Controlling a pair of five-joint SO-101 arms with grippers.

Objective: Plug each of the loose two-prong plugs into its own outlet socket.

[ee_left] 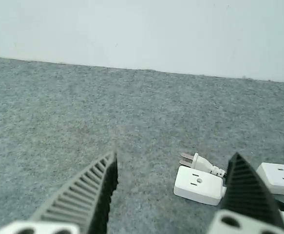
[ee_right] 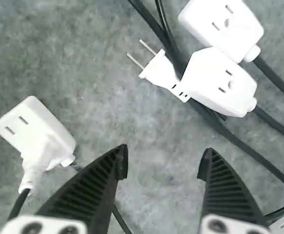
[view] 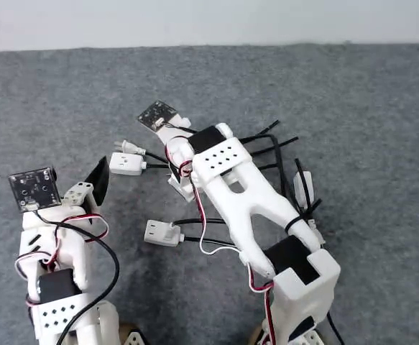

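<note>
Surface: grey carpet (view: 367, 100) runs back to a pale wall (ee_left: 142, 29), with black cords (view: 281, 144) fanned across it.
Loose plug: the two-prong plug (ee_right: 159, 70) lies flat and unplugged just beside a white socket block (ee_right: 219, 83). A cord crosses between them, so they look to be touching, but you cannot be sure.
Right gripper: the right gripper (ee_right: 165, 151) hangs open and empty above the carpet, with the plug just beyond its fingertips.
Axis: the prongs point away from that block, so the plug's long axis runs slantwise to the line between the right fingers.
Left gripper: the left gripper (ee_left: 175, 161) is likewise spread and empty, well above the carpet, with the plug and block farther ahead of it.
Nearer arm: the right. You would likely need a wrist turn to straddle the plug's body.
Spare socket: a lone socket block (ee_right: 32, 129) lies near the right gripper, apart from the plug.
</note>
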